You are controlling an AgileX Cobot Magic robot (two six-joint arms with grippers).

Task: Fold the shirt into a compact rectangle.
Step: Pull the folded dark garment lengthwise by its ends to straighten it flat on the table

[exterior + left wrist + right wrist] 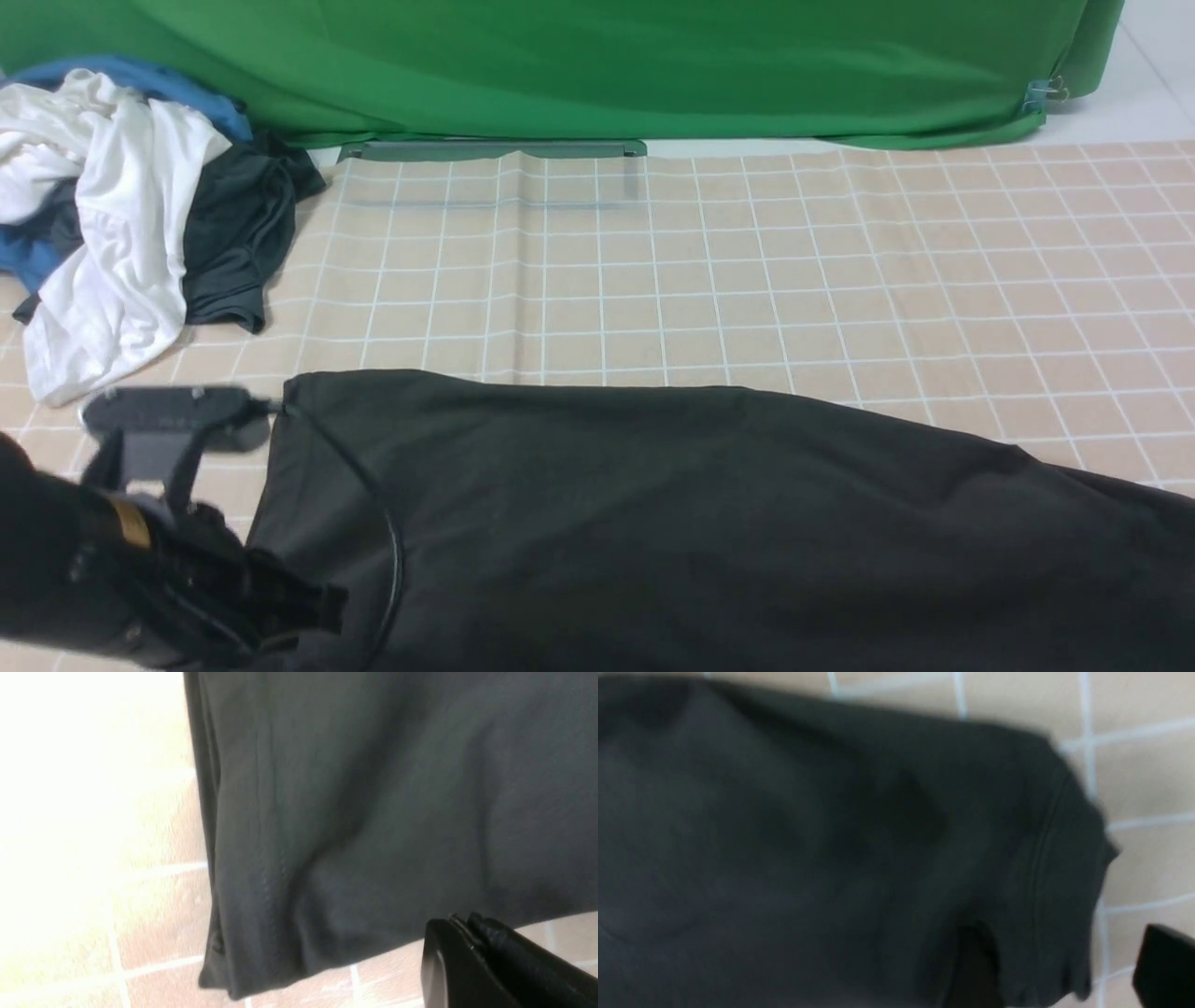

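Front view: shirt point(653, 523) lies as a long band across the near table point(747, 261), left to right. Left gripper point(460, 933) closed beside its left edge; right gripper point(1064, 970) spread wide above its fabric.

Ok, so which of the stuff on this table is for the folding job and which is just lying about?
For the job: black T-shirt, spread across the near side of the checked tablecloth.
Lying about: white garment, blue garment and dark grey garment heaped at the far left; green backdrop cloth behind.
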